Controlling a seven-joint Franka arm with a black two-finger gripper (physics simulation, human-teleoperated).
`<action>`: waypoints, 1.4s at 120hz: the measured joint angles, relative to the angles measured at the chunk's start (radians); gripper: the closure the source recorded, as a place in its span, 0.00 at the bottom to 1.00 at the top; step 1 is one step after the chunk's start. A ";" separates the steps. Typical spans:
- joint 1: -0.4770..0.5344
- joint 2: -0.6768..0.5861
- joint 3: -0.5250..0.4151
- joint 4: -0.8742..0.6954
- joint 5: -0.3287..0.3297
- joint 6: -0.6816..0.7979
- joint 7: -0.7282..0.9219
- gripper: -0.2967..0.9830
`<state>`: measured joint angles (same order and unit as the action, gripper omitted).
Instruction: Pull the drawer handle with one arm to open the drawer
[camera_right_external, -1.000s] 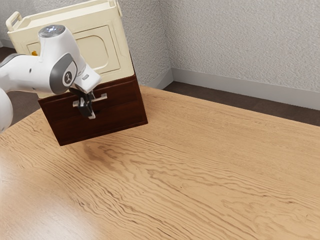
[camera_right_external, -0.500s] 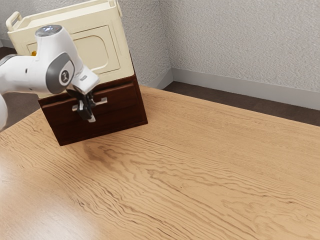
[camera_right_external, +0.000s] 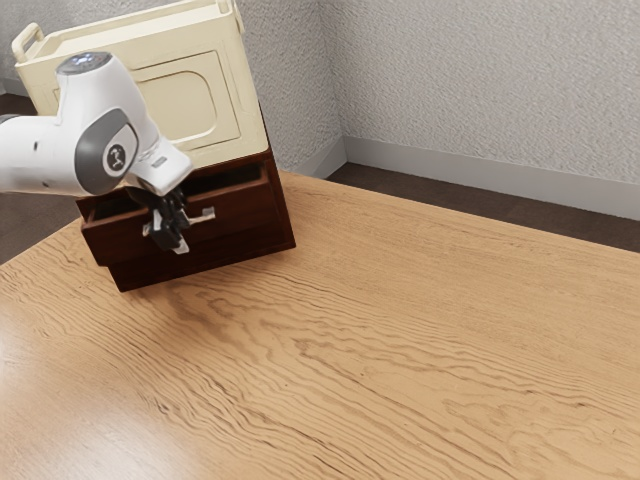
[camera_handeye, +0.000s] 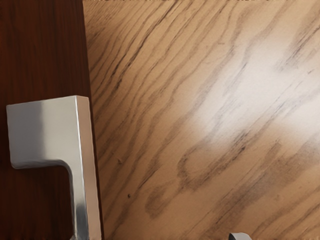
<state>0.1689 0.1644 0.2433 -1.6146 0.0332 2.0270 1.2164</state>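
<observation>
One dark brown wooden drawer stands partway out of the upper part of its cabinet, its shadowed inside visible behind the front panel. On that front is a silvery metal handle, a bar running crosswise, with its end nearer the exterior view's right in plain sight. The black gripper is at the handle, pointing down in front of the drawer; whether the jaws are wide, narrow or closed about the bar, one cannot tell. In the wrist view the handle shows close up, its broad squared end turning into a thinner bar beside the edge of the drawer front.

The white arm comes in from the exterior view's left, its hand tilted down over the drawer. On top of the cabinet sits a cream storage box with a rounded panel on its side and a loop grip at its end. The cabinet rests on a light, wavy-grained wooden bench. Beyond are a textured grey wall, a pale baseboard and dark flooring.
</observation>
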 joint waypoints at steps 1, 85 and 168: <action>-0.001 -0.002 0.000 -0.002 0.000 0.000 0.000 0.51; -0.040 -0.140 -0.025 -0.171 0.068 0.052 -0.030 0.51; -0.044 -0.301 -0.077 -0.353 0.113 0.103 -0.082 0.49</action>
<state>0.1249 -0.1369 0.1660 -1.9672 0.1462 2.1299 1.1344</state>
